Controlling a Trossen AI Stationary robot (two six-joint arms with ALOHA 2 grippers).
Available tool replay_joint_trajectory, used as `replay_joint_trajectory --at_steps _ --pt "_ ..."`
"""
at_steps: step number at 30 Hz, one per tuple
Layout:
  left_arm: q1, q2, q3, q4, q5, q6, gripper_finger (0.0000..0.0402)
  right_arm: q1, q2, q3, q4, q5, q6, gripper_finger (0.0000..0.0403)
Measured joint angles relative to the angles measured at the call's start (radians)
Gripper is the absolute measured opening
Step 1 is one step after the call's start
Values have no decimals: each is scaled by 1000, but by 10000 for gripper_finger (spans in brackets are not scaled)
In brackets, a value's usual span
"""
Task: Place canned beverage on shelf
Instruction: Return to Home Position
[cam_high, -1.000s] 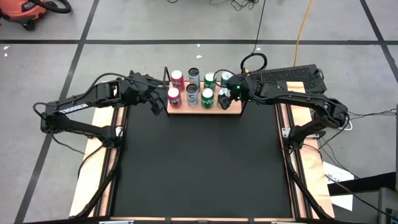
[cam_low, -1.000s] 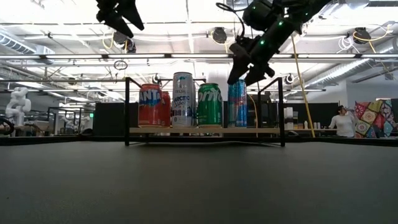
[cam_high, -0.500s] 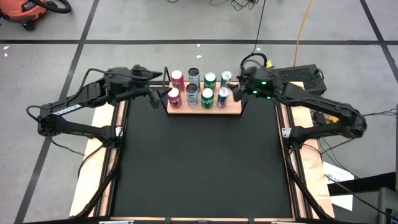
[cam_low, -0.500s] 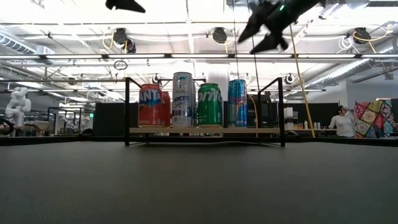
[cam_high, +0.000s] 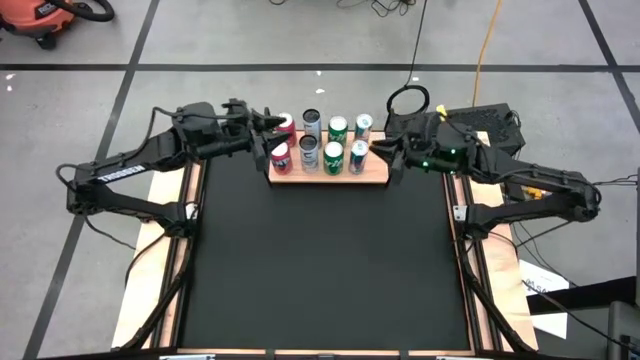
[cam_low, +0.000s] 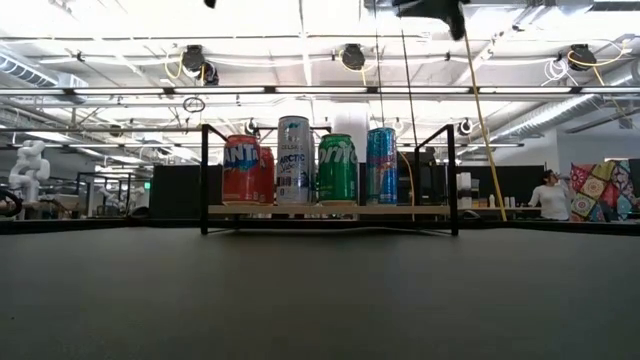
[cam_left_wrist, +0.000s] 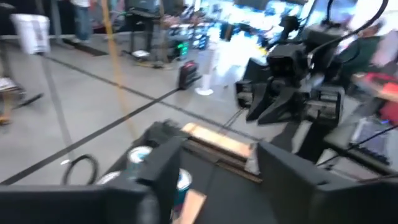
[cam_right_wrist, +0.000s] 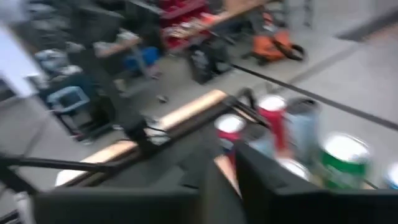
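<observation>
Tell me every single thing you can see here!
shelf: one, light wood, table's far edge
red cans: two, red, shelf's left end
silver cans: two, silver-white, next along
green cans: two, green, third pair
blue cans: two, blue, shelf's right end
table: one, black, under the shelf
vacuum: one, orange, floor, far left corner
person: one, white top, far back in the room
left gripper: one, dark, open, by the red cans
right gripper: one, dark, by the shelf's right end
</observation>
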Motion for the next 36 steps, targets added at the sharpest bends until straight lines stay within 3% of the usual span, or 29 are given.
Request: replay_joint_trajectory --at_steps 3,8,10,18,22,26,28,32,36 --pt "-13 21 -31 93 41 -11 138 58 45 0 143 -52 -40 15" --pt "-53 22 -103 198 70 -14 29 151 115 1 306 -104 -31 15" --pt "-73 6 -155 222 68 -39 8 190 134 0 311 -102 -41 9" --pt "-170 -109 -513 569 -8 -131 8 324 200 -11 335 -96 -128 1" --pt "-184 -191 -660 696 -30 -149 1 351 175 -101 414 -56 -109 1" --pt "-184 -272 -714 655 39 -54 1 350 65 -229 495 -47 -83 1" --pt "-184 -306 -713 595 88 30 1 339 -15 -264 454 -47 -118 0" --pt "-185 -371 -713 481 122 67 0 318 -148 -275 218 -42 -209 0" --pt "-185 -422 -713 399 106 132 0 317 -254 -279 -26 -34 -189 0"
